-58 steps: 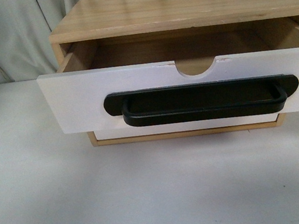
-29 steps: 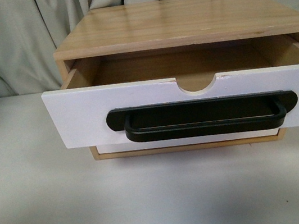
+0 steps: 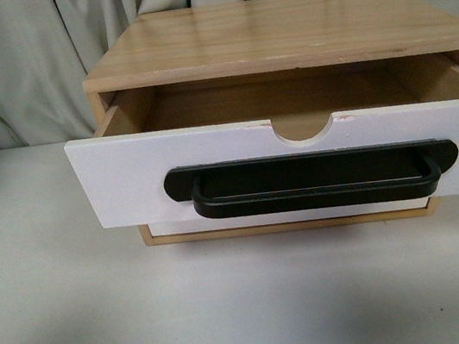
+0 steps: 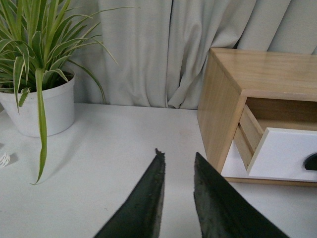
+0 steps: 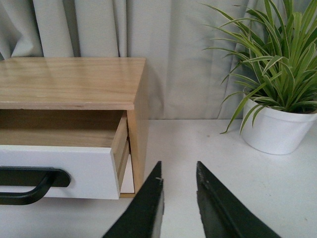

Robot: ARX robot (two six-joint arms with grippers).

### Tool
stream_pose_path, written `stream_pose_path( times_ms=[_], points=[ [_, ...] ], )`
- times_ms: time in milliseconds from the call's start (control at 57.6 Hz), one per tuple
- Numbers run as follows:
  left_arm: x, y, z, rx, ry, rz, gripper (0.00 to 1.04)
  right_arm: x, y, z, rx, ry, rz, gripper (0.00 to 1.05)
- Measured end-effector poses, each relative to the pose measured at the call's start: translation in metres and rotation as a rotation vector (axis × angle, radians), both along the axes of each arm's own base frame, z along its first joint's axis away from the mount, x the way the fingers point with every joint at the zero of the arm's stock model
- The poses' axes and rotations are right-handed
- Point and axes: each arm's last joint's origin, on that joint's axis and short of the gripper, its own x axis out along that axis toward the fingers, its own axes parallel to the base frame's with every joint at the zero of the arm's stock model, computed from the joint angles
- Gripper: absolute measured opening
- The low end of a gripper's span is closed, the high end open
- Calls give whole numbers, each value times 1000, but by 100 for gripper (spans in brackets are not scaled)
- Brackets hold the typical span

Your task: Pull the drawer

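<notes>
Both of our end effectors, left [image 4: 177, 163] and right [image 5: 178, 176], hang empty and slightly parted, so overpulling the already open drawer [image 3: 290, 167] could drag its cabinet [image 3: 277, 29] across the surface [image 3: 234, 311].

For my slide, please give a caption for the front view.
Top drawer with black bar handle stands pulled out of the wooden cabinet; no gripper in view.

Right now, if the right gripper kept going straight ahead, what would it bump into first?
Probably nothing soon: the right gripper points over bare white table toward the grey curtain.
</notes>
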Motion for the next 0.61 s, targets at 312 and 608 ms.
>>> stream_pose_path(
  times_ms=[312, 608],
  points=[
    [-12, 0, -9, 5, 1, 0, 4, -6, 0, -10, 3, -4, 1, 1],
    [-12, 0, -18, 6, -3, 0, 4, -17, 0, -23, 3, -6, 2, 1]
  ],
)
